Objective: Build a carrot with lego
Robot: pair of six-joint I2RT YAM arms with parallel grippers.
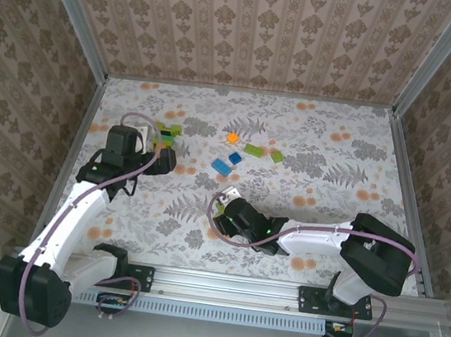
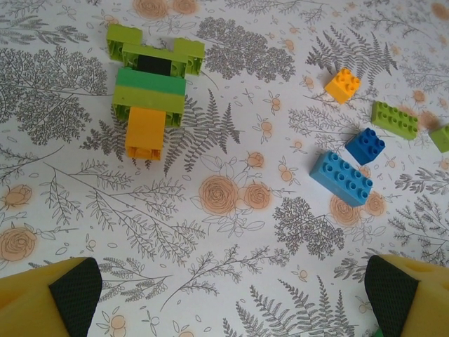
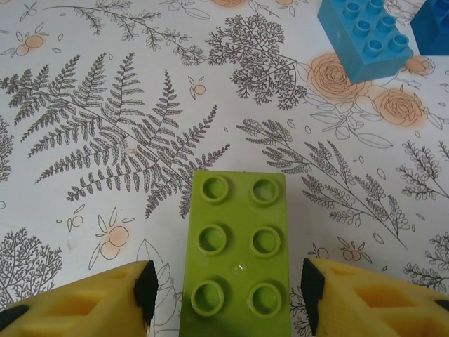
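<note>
The carrot lies at eleven o'clock from the wide left gripper, long axis twelve-to-six; the right gripper seemingly stands loose around a lime brick.

No text, label, brand or number can be read on any surface. The studs of the lime green brick may carry embossed marks, but nothing legible can be made out. On the floral table cover only plants are printed.

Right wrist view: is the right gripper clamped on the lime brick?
No: the right gripper stands open, with bare table showing on both sides of the lime brick.
</note>
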